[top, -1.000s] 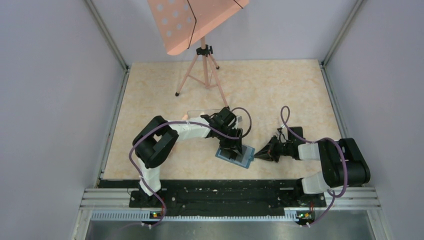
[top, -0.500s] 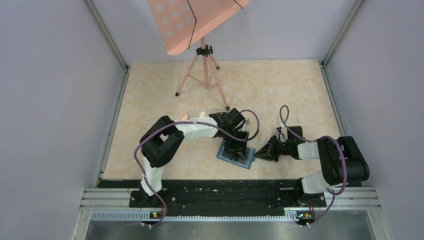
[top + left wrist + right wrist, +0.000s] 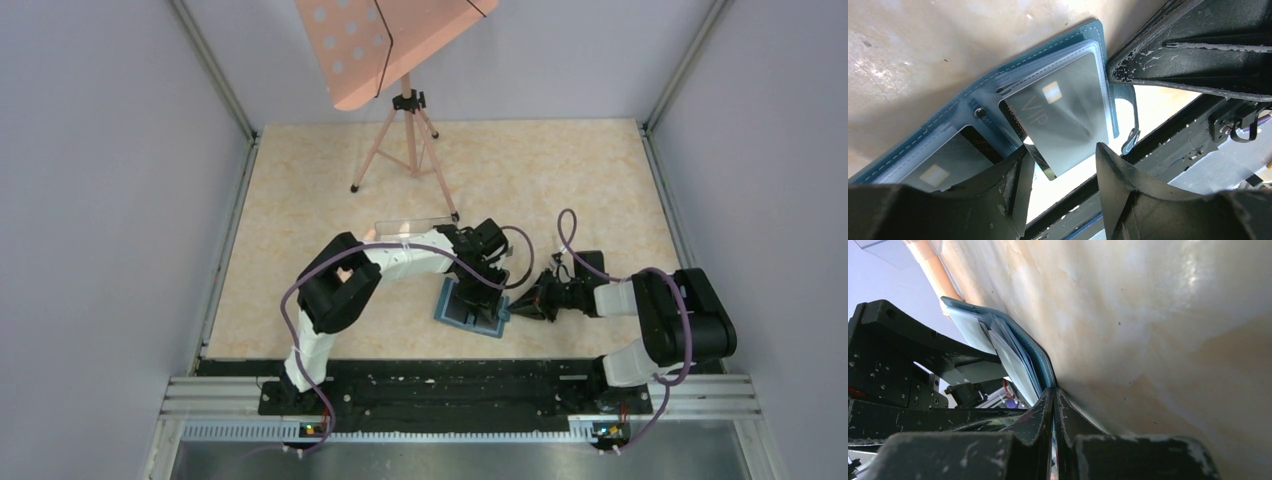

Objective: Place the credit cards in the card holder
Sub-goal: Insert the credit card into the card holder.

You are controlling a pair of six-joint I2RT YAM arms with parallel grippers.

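Observation:
The teal card holder lies open on the table, near the front edge. In the left wrist view the card holder has a dark "VIP" credit card sticking partly out of its right pocket. A second card sits in its left pocket. My left gripper is open just above it, with the VIP card's free corner between the fingers. My right gripper is shut on the holder's right edge. It shows in the top view too.
A clear plastic box lies just behind the left gripper. A pink music stand on a tripod stands at the back. The holder's snap tab hangs toward the black front rail.
My left gripper has moved right over the card holder. The right gripper has kept its hold on the holder's edge.

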